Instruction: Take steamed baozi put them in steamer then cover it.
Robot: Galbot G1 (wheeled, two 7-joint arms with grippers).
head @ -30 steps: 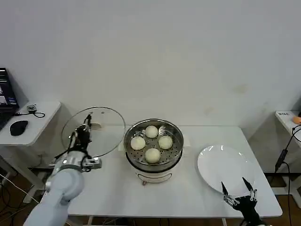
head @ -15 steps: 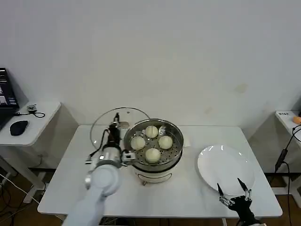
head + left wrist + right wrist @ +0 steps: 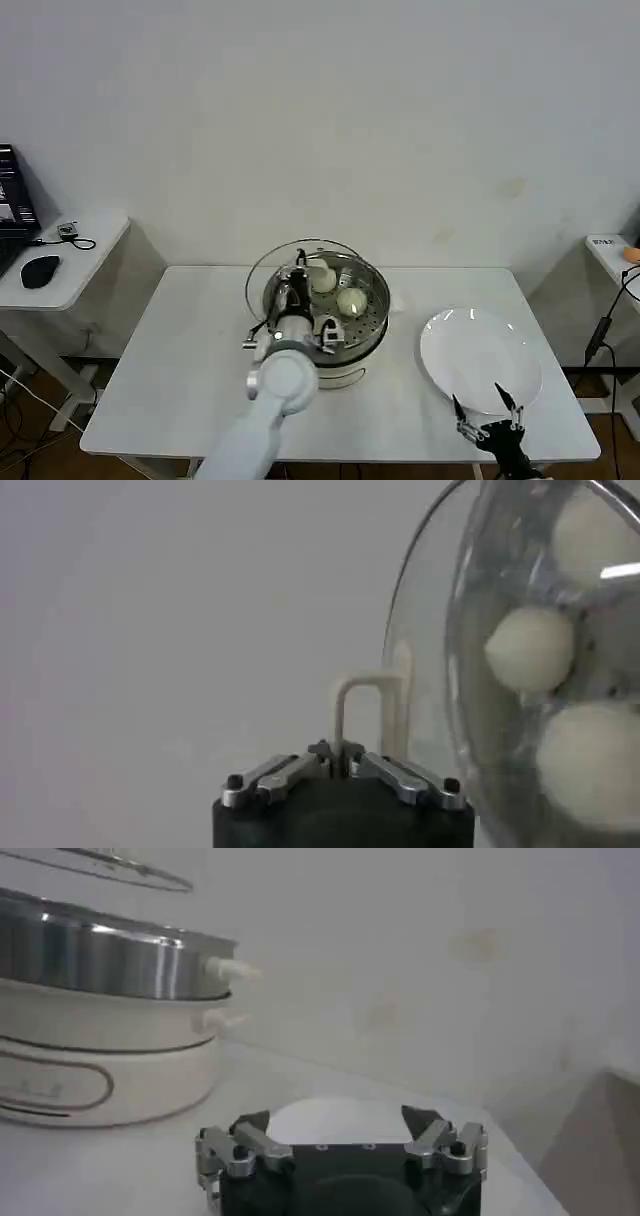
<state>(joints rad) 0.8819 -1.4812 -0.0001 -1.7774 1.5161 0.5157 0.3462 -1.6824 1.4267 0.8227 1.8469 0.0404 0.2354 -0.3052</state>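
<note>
1. Two baozi (image 3: 351, 300) show plainly inside the steamer (image 3: 372, 322) in the head view; others, if present, are behind the left arm and the cover (image 3: 322, 247). The left wrist view shows three pale buns (image 3: 528, 648) through the glass.
2. Steamer sits mid-desk (image 3: 170, 370) on its cream base. White plate (image 3: 480, 355) to its right holds nothing.
3. Left end effector (image 3: 293, 292) is pinching the cover by its pale handle (image 3: 362, 715), fingers pressed together around it. The cover hangs tilted over the steamer's left and far side, not seated on the rim; the right wrist view shows its rim (image 3: 110, 865) above the steel wall with a gap between.
4. Right end effector (image 3: 487, 412) hovers low at the desk's near right edge, just beside the plate, fingers spread, holding nothing. Idle.
5. Progress, as a judgement: loading looks finished, going by the bare plate. Covering is partway.
6. Left to do: centre the cover over the steamer, level it, lower until the metal rim seats all round, then let go of the handle.
7. Risk: setting it down tilted could leave one edge riding on the rim.
</note>
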